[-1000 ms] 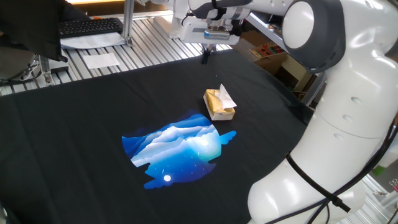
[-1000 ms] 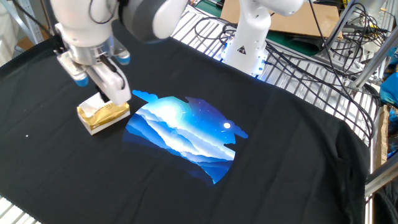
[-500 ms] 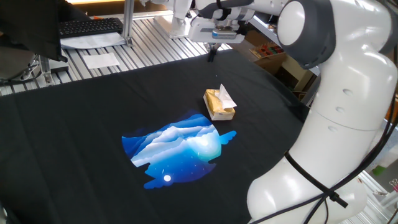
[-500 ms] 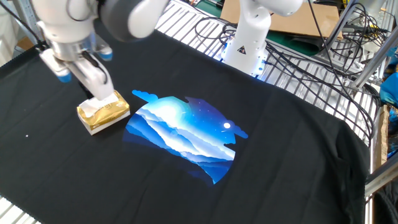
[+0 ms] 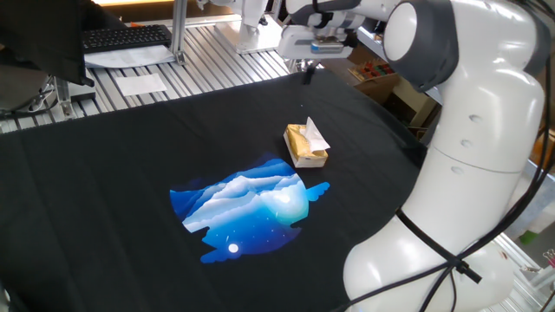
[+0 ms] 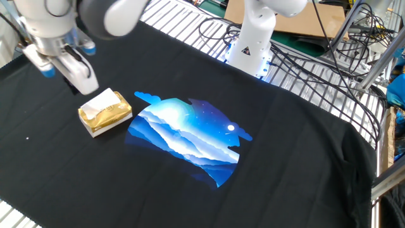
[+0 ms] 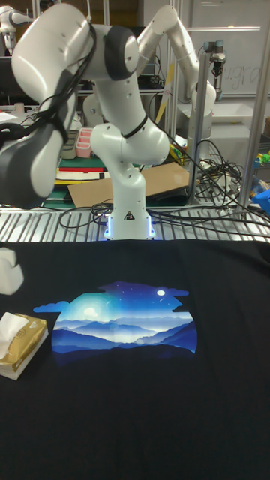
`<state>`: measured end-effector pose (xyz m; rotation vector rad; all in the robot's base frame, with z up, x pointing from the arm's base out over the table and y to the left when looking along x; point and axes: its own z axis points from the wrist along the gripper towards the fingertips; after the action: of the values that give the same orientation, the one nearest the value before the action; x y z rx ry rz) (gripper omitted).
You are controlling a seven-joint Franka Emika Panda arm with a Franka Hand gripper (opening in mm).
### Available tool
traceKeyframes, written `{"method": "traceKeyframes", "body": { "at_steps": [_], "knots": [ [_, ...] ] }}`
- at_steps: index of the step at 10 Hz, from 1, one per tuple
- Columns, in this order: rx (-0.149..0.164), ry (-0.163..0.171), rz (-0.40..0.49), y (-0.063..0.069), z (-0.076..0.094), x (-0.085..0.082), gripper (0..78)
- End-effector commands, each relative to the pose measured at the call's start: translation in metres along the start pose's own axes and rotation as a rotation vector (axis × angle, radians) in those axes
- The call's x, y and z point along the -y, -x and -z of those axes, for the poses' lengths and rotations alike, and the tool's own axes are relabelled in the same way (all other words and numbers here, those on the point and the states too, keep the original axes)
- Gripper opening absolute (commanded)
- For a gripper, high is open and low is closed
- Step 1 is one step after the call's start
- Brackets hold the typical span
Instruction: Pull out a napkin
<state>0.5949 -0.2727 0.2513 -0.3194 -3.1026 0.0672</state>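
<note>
While the yellow-tan box [image 5: 306, 147] sits near the middle of the black cloth [image 5: 130, 173] on the surface, the robot's gripper [image 6: 71, 68] hangs above and behind it, well apart from it. Over the past second the gripper has drifted away: in the other fixed view it was right over the box, well above the white tuft, and now it sits at about ten o'clock from the box with clear cloth between them. In one fixed view it has slid toward the far edge of the cloth, at about twelve o'clock from the box.

The napkin [image 6: 105, 99] has not moved. It pokes up from the top slot of the box as a small white tuft, apparently undisturbed.

Nothing hangs from the jaws, so they carry no tissue; how wide they stand I cannot tell, since the fingers overlap in every view.

My reading is that the pull has not succeeded: the arm has moved off empty, the napkin remains in the box, and a fresh approach and pinch on the tuft seems needed.

A blue mountain print [image 5: 247, 204] lies on the cloth just beside the box, at about seven o'clock.
</note>
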Motion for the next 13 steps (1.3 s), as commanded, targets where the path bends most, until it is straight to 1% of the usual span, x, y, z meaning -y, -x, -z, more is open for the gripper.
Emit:
{"method": "traceKeyframes", "body": {
  "at_steps": [1, 2, 3, 4, 5, 6, 7, 8, 9, 10, 11, 12, 13],
  "knots": [
    [0.002, -0.023, 0.054, 0.017, -0.014, 0.058, 0.0],
    [-0.004, -0.003, 0.062, 0.017, -0.014, 0.058, 0.0],
    [-0.017, 0.038, 0.059, 0.017, -0.014, 0.058, 0.0],
    [-0.013, 0.02, 0.032, 0.017, -0.014, 0.058, 0.0],
    [-0.031, 0.014, 0.008, 0.017, -0.014, 0.058, 0.0],
    [-0.038, 0.014, -0.016, 0.017, -0.014, 0.058, 0.0],
    [-0.022, 0.016, -0.004, 0.017, -0.014, 0.058, 0.0],
    [0.007, 0.023, 0.007, 0.017, -0.014, 0.058, 0.0],
    [0.029, 0.03, 0.013, 0.017, -0.014, 0.058, 0.0],
    [0.037, 0.032, 0.014, 0.017, -0.014, 0.058, 0.0],
    [0.051, 0.04, 0.014, 0.016, -0.014, 0.058, 0.0],
    [0.051, 0.04, 0.014, 0.016, -0.014, 0.058, 0.0],
    [0.058, 0.05, 0.005, 0.006, -0.02, 0.06, 0.0]
  ]
}}
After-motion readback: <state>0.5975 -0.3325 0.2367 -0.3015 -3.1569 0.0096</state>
